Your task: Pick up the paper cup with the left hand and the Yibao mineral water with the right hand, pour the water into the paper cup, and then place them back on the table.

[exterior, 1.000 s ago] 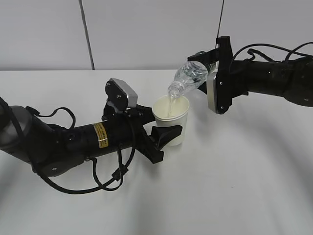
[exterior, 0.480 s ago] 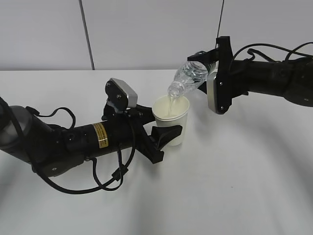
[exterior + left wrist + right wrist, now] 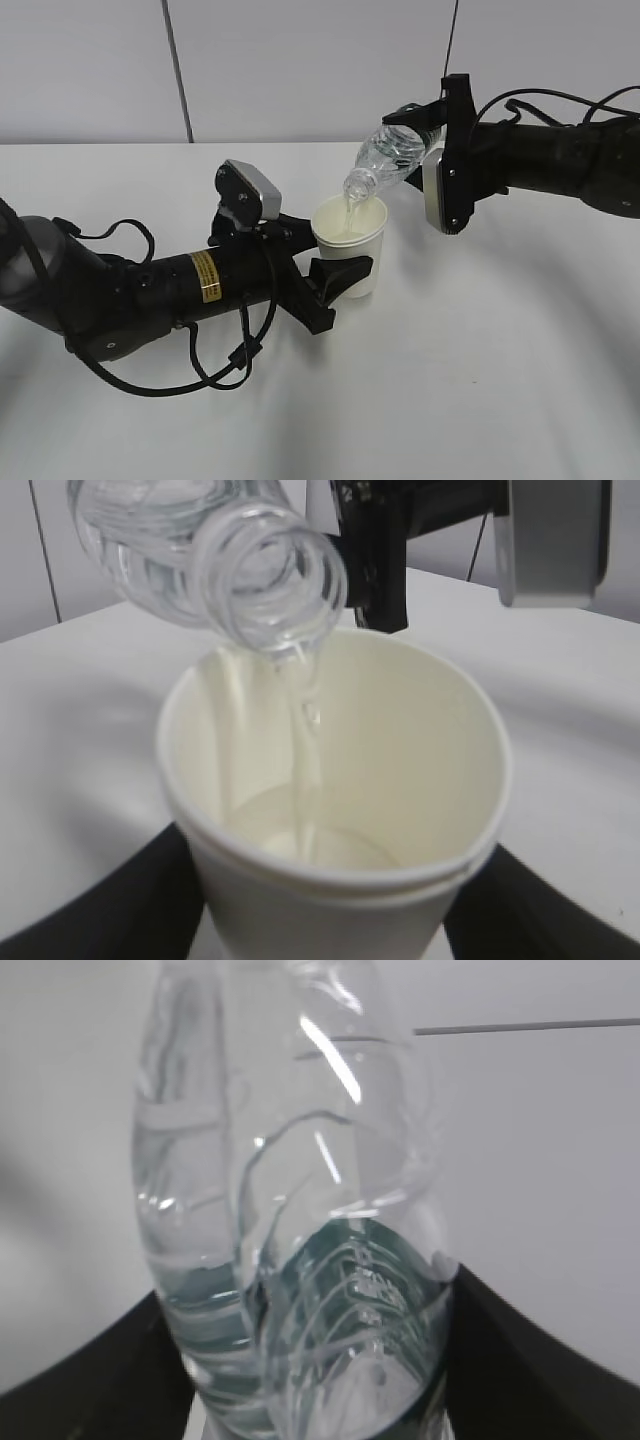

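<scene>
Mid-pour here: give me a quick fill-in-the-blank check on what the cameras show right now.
1. The left hand grips the paper ____.
2. The Yibao mineral water is tilted with its neck pointing ____ over the rim.
3. A thin stream of ____ falls into the paper cup.
4. The bottle's neck has no ____.

Missing words: cup; down; water; cap

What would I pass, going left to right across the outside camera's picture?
Black arm with the yellow sticker → its black pincer → small white paper cup → tilted clear plastic bottle → second black arm with a silver-grey block.
</scene>
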